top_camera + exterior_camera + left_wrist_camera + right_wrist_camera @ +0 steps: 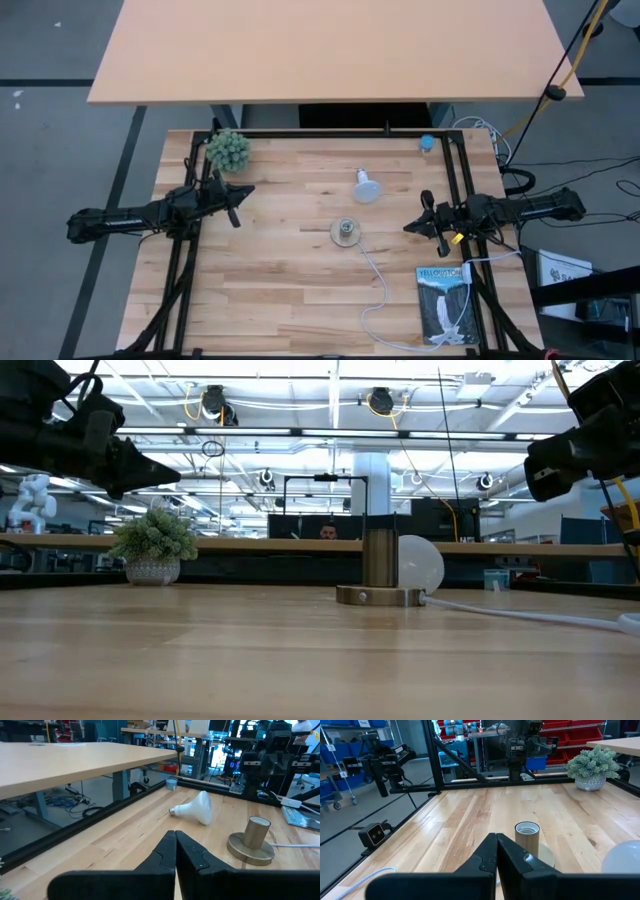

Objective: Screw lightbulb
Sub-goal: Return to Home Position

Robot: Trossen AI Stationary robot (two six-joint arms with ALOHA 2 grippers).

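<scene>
Lightbulb (pixel 367 187) lay on its side on the wooden bench (pixel 280 290), out of the metal socket (pixel 346 231); it sat just beyond the socket twd the far edge, near but not touching; screw base pointed to the far side, globe nearer the socket. Socket stood upright at approx. bench centre, its top open; white cord (pixel 376 292) trailed off twd the near-right corner, by a booklet (pixel 443 303). L gripper (pixel 175 836) hung above the bench just inside the left frame rail, fingers (pixel 162 857) pressed together on nothing, aimed across at lightbulb & socket; R gripper (pixel 496 837) hung opp., just inside the right rail, fingers (pixel 482 857) likewise clenched & empty, facing the socket; both well apart from the lightbulb. Small potted plant (pixel 228 150) sat at the far-left corner; little blue object (pixel 427 144) at the far right by the frame; a second table (pixel 330 50) stood beyond the bench.
</scene>
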